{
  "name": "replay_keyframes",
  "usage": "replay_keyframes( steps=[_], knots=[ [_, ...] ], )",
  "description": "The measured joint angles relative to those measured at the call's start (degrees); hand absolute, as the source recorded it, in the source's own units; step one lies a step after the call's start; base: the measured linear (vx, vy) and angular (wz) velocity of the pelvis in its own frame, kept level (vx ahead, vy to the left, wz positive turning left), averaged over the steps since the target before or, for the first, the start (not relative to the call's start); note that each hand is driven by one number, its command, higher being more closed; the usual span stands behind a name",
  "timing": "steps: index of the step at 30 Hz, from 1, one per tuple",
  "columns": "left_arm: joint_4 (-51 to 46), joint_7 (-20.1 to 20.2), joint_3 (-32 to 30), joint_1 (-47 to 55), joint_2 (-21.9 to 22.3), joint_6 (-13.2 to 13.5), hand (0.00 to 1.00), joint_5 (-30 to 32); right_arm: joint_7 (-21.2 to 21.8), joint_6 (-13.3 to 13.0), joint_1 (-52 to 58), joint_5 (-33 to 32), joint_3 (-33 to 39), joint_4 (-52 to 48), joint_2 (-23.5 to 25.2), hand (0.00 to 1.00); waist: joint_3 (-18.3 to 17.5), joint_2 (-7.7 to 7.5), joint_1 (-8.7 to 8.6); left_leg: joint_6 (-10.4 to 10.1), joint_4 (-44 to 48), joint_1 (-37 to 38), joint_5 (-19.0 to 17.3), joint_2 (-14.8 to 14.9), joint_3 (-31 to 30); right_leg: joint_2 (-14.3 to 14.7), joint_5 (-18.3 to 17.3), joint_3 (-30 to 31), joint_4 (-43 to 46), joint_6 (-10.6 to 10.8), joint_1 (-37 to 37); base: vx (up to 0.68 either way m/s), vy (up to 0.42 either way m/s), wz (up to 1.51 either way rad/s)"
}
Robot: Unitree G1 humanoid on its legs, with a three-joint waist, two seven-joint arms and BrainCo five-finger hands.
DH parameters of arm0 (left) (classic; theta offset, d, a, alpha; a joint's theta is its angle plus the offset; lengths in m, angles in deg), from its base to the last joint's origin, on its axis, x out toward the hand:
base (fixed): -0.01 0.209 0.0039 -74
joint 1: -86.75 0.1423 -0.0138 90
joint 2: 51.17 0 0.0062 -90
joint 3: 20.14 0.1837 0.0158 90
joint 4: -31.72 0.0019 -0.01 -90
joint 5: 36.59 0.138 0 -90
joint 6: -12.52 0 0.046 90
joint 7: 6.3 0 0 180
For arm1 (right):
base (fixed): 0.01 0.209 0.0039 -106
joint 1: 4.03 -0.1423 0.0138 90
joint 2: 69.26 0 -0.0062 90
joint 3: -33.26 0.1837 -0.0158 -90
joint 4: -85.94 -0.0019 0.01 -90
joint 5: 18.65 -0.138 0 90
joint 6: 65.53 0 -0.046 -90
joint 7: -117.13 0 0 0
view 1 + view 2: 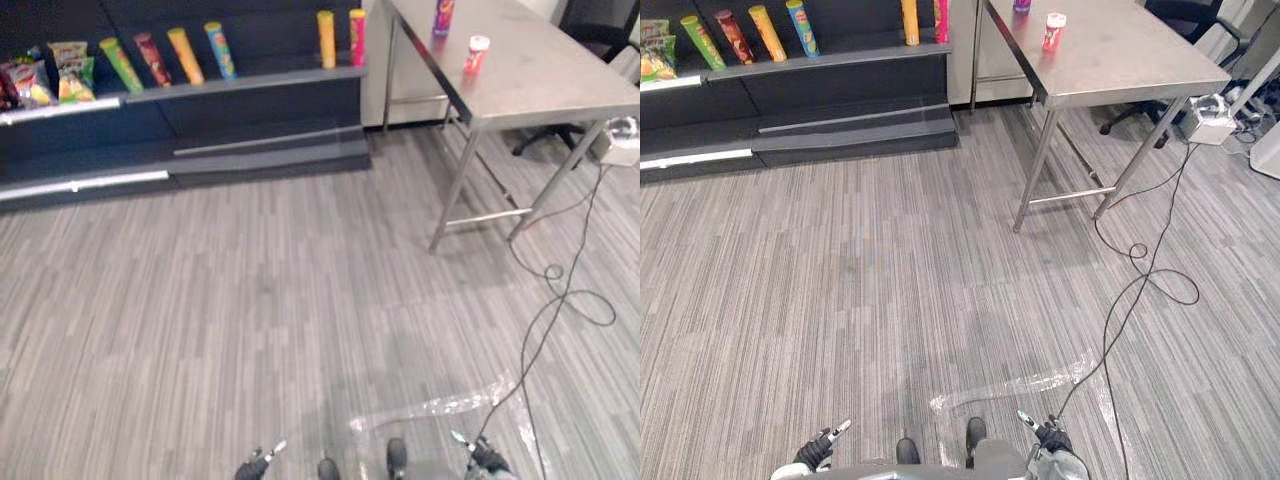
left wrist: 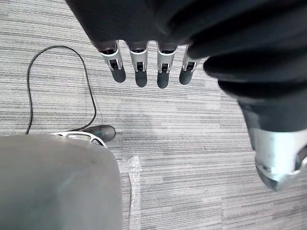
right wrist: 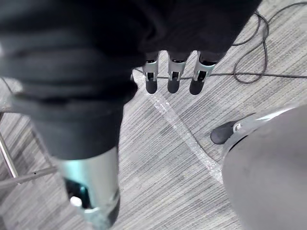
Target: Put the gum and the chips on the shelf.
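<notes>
A small red-and-white gum tub [image 1: 477, 52] stands near the front edge of the steel table [image 1: 545, 85] at the far right. Behind it on the same table is a purple chips can [image 1: 443, 15]. The dark shelf [image 1: 250, 80] runs along the far left. Both hands hang low at my sides, far from the table. In the wrist views my left hand [image 2: 139, 67] and my right hand [image 3: 172, 76] have straight fingers over the grey floor and hold nothing. They also show at the bottom of the eye views, left hand [image 1: 255, 467] and right hand [image 1: 485, 458].
The shelf carries several upright chip cans [image 1: 185, 55] and snack bags [image 1: 68, 70] at its left end. A black office chair [image 1: 600, 25] stands behind the table, a white box [image 1: 620, 155] sits by its far leg. A strip of clear tape [image 1: 440, 408] lies on the floor.
</notes>
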Motion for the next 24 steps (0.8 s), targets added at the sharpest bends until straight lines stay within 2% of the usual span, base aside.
replay_keyframes(
  steps=[1, 3, 5, 6, 8, 9, 12, 13, 15, 16, 17, 18, 19, 20, 21, 22, 23, 24],
  knots=[
    [0.0, 0.0, -0.1, -0.2, -0.1, 0.0, 0.00, -0.3, 0.0, 0.0, 0.0, 0.0, 0.0, 0.0, 0.0, 0.00, 0.2, -0.25, 0.04, -0.1, 2.0, -0.9, -1.0, 0.2, 0.0, -0.2, -1.2, 0.0, 1.7, 0.0, -0.9, -0.03, -0.138, 0.12],
    [-0.1, -0.1, -1.6, -0.7, 0.0, 0.0, 0.00, -0.4, -0.7, -0.3, 0.4, 0.1, -0.1, -0.2, -0.2, 0.00, 0.8, -0.58, 0.11, -1.8, 12.5, -5.0, -4.6, 2.0, 0.2, -0.7, -5.3, -0.4, 6.8, -1.2, -2.3, 0.02, -0.139, 0.18],
    [-0.9, -0.2, -1.7, -1.2, -0.3, 0.3, 0.00, -1.9, -1.2, -0.6, 1.1, 0.1, -0.1, -0.2, -0.3, 0.00, 1.6, -1.24, -0.01, -1.9, 23.8, -9.7, -4.5, 3.5, 0.7, -1.6, -6.7, -1.2, 8.7, -1.9, -1.9, 0.07, -0.177, 0.28],
    [-1.5, -0.3, -1.8, -1.8, 0.0, 0.7, 0.00, -2.6, -1.6, -0.8, 1.9, 0.1, -0.1, -0.2, -0.9, 0.00, 2.8, -1.19, 0.20, -1.8, 33.8, -13.7, -4.1, 5.7, 0.6, -1.7, -7.7, -1.9, 10.1, -2.1, -0.7, 0.08, -0.159, 0.25],
    [-1.5, -0.1, -1.9, -1.9, 0.0, 0.8, 0.00, -3.2, -2.1, -0.9, 1.9, 0.1, -0.1, -0.2, -1.4, 0.00, 3.7, -0.12, 0.05, -1.8, 40.5, -16.0, -5.6, 7.3, -0.3, -1.8, -9.0, -2.4, 11.0, -2.4, 1.4, 0.11, -0.033, 0.12],
    [-1.5, -0.1, -1.9, -2.1, 0.1, 0.8, 0.00, -3.9, -2.1, -0.9, 1.8, 0.1, -0.1, -0.2, -1.7, 0.00, 3.8, 0.10, 0.03, -1.7, 40.9, -16.6, -6.1, 7.4, -0.7, -2.1, -9.2, -2.3, 10.9, -2.3, 1.8, 0.18, 0.038, 0.04],
    [-1.5, 0.1, -1.6, -3.5, 0.1, 1.2, 0.00, -4.9, -2.1, -0.9, 0.8, 0.0, -0.1, -0.1, -2.1, 0.00, 4.1, -0.16, 0.09, -1.7, 34.4, -21.6, -5.8, 6.9, -1.8, -4.0, -10.7, -1.8, 10.4, -1.8, 2.1, 0.16, 0.089, 0.03],
    [-1.5, 0.2, -1.5, -4.0, 0.2, 1.2, 0.00, -5.1, -2.1, -0.9, 0.2, 0.0, -0.1, -0.1, -2.1, 0.00, 4.4, -0.12, 0.14, -2.0, 28.4, -22.7, -4.4, 6.5, -3.0, -4.5, -11.3, -1.5, 10.0, -1.2, 2.4, 0.22, 0.167, -0.06],
    [-1.6, 0.2, -0.9, -4.6, 0.5, 1.2, 0.00, -6.8, -2.1, -0.9, -1.1, 0.0, -0.7, -0.1, -2.1, 0.00, 5.8, 0.44, 0.12, -2.7, 15.6, -22.5, 0.9, 6.1, -5.4, -4.7, -12.3, -0.9, 8.6, 0.3, 4.7, 0.38, 0.299, -0.20],
    [-1.7, 0.2, -0.9, -4.8, 1.1, 1.3, 0.00, -7.2, -2.1, -0.9, -1.7, 0.0, -1.2, -0.1, -2.2, 0.00, 6.5, 1.45, 0.21, -3.1, 7.8, -22.5, 4.4, 6.5, -6.8, -4.4, -13.1, -0.1, 7.2, 1.6, 6.5, 0.43, 0.364, -0.30],
    [-1.8, 0.3, -1.0, -4.9, 1.3, 1.4, 0.00, -7.3, -2.2, -0.9, -1.9, 0.0, -1.7, -0.1, -2.4, 0.00, 6.8, 1.85, 0.35, -3.1, 6.4, -22.8, 5.5, 6.9, -6.8, -4.3, -13.5, 0.4, 6.6, 2.3, 7.3, 0.40, 0.345, -0.35],
    [-2.1, 0.3, -1.0, -5.0, 1.3, 1.4, 0.00, -7.7, -2.2, -0.9, -2.0, 0.0, -2.3, 0.0, -2.4, 0.00, 7.1, 1.74, 0.51, -3.0, 7.7, -23.1, 8.4, 7.0, -6.6, -4.5, -13.9, 1.3, 6.2, 2.9, 8.2, 0.37, 0.301, -0.42],
    [-2.5, 0.5, -1.2, -5.3, 1.2, 1.8, 0.00, -8.5, -2.2, -0.9, -2.5, 0.0, -2.3, 0.0, -2.0, 0.00, 7.1, 1.31, 0.88, -1.2, 10.7, -23.3, 10.8, 5.9, -6.1, -6.1, -14.3, 2.7, 3.8, 2.8, 9.9, 0.52, 0.351, -0.51],
    [-3.2, 0.5, -1.4, -5.5, 1.0, 2.1, 0.00, -8.5, -2.1, -0.9, -3.0, 0.0, -2.1, 0.2, -1.1, 0.00, 6.9, -0.03, 1.42, 1.0, 13.5, -23.9, 8.3, 4.8, -4.9, -7.6, -13.8, 3.7, 2.4, 2.5, 10.5, 0.65, 0.388, -0.50],
    [-3.3, 0.3, -1.6, -6.2, 1.0, 2.0, 0.00, -8.6, -1.8, -0.9, -3.0, 0.0, -2.0, 0.3, -0.2, 0.00, 6.8, -1.01, 1.44, 2.4, 17.2, -25.1, 5.2, 3.8, -3.7, -8.9, -11.0, 6.0, 1.6, 2.8, 10.6, 0.45, 0.243, -0.28],
    [-3.4, 0.3, -1.6, -6.3, 0.9, 2.1, 0.00, -8.6, -1.7, -0.9, -3.0, 0.1, -2.0, 0.3, 0.1, 0.00, 6.8, -1.45, 1.52, 3.7, 18.8, -25.2, 4.9, 3.4, -3.2, -9.9, -9.8, 6.8, 1.8, 3.7, 10.6, 0.54, 0.338, -0.11],
    [-3.4, 0.4, -1.7, -6.5, 0.2, 2.0, 0.00, -8.5, -1.4, -0.7, -2.8, 0.1, -1.8, 0.6, 0.8, 0.00, 6.3, -2.68, 1.49, 5.2, 20.9, -25.1, 4.2, 2.3, -1.9, -11.5, -7.8, 9.4, 2.6, 5.0, 10.7, 0.53, 0.321, -0.17],
    [-3.3, 0.2, -1.7, -6.4, 0.1, 1.9, 0.00, -8.5, -1.0, -0.6, -2.8, 0.1, -1.4, 0.6, 1.1, 0.00, 6.0, -3.27, 1.49, 6.6, 21.9, -23.9, 3.1, 1.9, -0.3, -12.0, -4.6, 11.0, 4.1, 5.9, 10.4, 0.62, 0.365, -0.28]
  ],
)
